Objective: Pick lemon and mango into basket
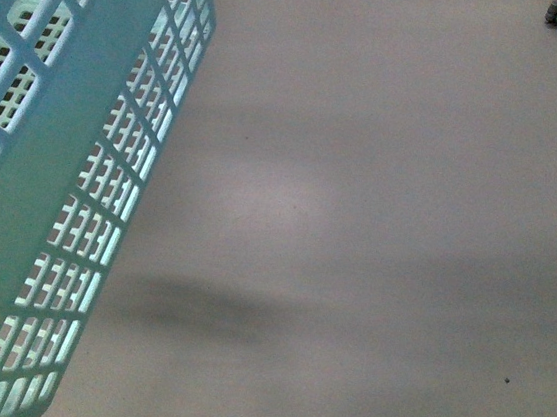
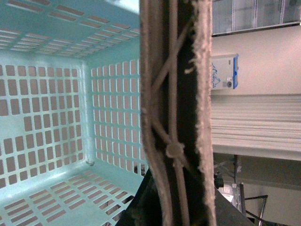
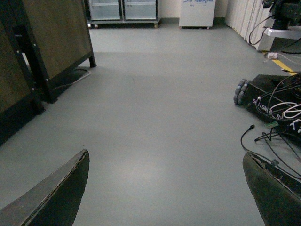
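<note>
The basket (image 1: 65, 192) fills the upper left of the front view, hanging tilted above the grey floor (image 1: 379, 207). It is light teal plastic, smooth and faintly glossy, its walls cut into grids of small rectangular slots with a plain solid band running between them. A soft dark shadow lies on the floor below it, towards the lower left.

In the left wrist view the basket (image 2: 47, 117) shows from the inside: slotted walls meet at a rounded corner, with the same lattice in the base. Its handle (image 2: 176, 94) runs top to bottom through the middle of the frame, very close. It is a brown strip with a frayed, fibrous edge, laced with pale cords and pinned by a round-headed white tie (image 2: 174, 151). The left fingers (image 2: 138, 207) show only as dark shapes at the bottom centre, pressed against the handle and seemingly closed on it.

The right fingers (image 3: 56, 197) are dark, curved and scuffed at the edges. They sit in the lower corners of the right wrist view, spread wide with only matt floor (image 3: 155, 117) between them. At the right edge stands a black wheeled base (image 3: 242, 92) with loose cables (image 3: 254, 136); its white lettering is too blurred to read. A white cabinet (image 3: 196, 12) at the top carries illegible blue writing.
</note>
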`<action>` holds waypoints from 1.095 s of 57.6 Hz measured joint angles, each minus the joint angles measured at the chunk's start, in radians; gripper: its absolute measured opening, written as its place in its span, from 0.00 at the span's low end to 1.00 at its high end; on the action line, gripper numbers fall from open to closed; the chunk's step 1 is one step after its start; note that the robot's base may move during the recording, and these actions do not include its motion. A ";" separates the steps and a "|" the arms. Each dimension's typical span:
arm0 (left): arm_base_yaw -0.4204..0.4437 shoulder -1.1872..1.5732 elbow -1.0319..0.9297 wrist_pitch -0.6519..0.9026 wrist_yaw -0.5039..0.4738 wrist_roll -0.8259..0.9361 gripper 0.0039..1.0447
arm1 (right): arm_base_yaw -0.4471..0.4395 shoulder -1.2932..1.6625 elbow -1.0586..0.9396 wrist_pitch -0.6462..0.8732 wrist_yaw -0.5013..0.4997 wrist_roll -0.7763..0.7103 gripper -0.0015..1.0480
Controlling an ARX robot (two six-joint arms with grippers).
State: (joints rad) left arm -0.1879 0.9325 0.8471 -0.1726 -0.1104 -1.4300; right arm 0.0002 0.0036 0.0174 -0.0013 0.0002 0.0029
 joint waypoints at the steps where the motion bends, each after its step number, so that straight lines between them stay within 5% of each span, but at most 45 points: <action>1: 0.000 0.000 0.000 0.000 0.001 0.000 0.05 | 0.000 0.000 0.000 0.000 0.000 0.000 0.92; 63: 0.000 0.002 0.000 -0.004 -0.002 0.001 0.05 | 0.000 0.000 0.000 0.000 0.000 0.000 0.92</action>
State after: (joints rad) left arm -0.1879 0.9348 0.8471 -0.1764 -0.1123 -1.4292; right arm 0.0002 0.0040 0.0174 -0.0013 0.0002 0.0029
